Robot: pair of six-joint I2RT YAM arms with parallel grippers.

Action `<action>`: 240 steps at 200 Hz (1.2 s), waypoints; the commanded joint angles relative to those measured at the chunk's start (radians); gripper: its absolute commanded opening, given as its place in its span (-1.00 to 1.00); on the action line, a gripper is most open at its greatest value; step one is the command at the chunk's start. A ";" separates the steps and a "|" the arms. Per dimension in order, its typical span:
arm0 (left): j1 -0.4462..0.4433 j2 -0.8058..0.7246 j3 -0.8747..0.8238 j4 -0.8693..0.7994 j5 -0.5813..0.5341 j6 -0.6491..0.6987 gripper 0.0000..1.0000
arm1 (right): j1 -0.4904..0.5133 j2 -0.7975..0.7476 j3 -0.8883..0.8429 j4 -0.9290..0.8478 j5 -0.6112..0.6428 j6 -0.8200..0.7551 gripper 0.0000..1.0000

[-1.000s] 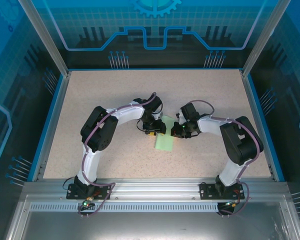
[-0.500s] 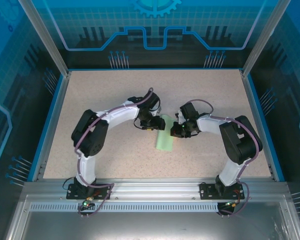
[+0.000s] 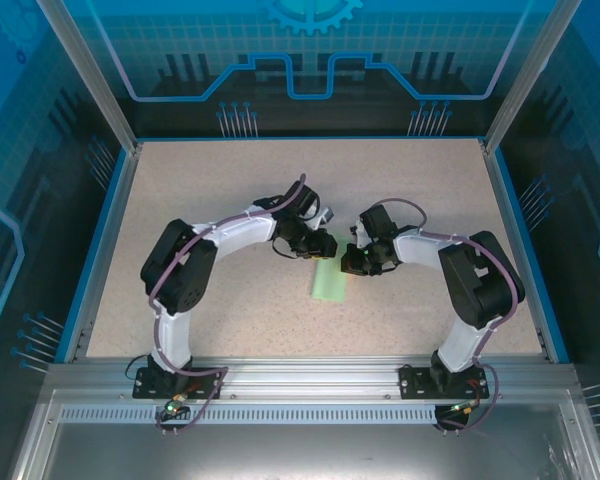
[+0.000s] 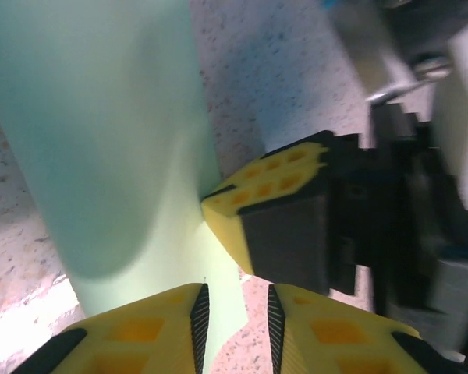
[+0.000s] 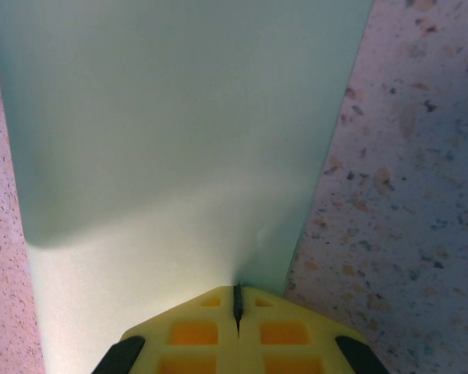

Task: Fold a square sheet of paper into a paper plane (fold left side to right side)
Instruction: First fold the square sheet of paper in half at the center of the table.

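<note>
Over on the left of the overhead view, the left arm bends in toward the middle of the speckled table [image 3: 180, 200]. The left gripper [image 3: 315, 247] sits at the upper end of the sheet of paper [image 3: 329, 283]. From its wrist camera, its two yellow fingers [image 4: 140, 335] stand close together with a slim gap between them. The paper's edge and a bit of table show through that gap, so the jaws are slightly apart and not pinching anything.

The sheet lies flat near the centre of the table, between the two grippers. It is pale mint green and folded to a narrow rectangle. Its long axis runs nearly straight up and down the overhead frame, and the lower end is squared off and blunt. The upper end is tucked under the left gripper, so I can't make out its shape.

To the right, the right gripper [image 3: 352, 262] comes in from the sheet's right side. Its jaws are pressed tight together, with only a hairline seam between the pads [image 5: 191, 333]. The closed tip touches the paper right at its long right edge. Whether any paper is caught in the seam, I can't tell.
</note>
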 commanded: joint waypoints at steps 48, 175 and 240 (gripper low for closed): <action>0.019 0.077 -0.038 -0.011 -0.022 0.021 -0.49 | 0.015 0.049 0.019 -0.128 0.074 -0.034 -0.97; 0.091 -0.041 -0.148 -0.012 -0.046 0.079 -0.47 | 0.015 0.064 0.029 -0.161 0.077 -0.062 -1.00; 0.057 -0.065 -0.159 0.137 0.091 0.018 -0.44 | 0.021 0.059 0.029 -0.145 0.063 -0.055 -1.00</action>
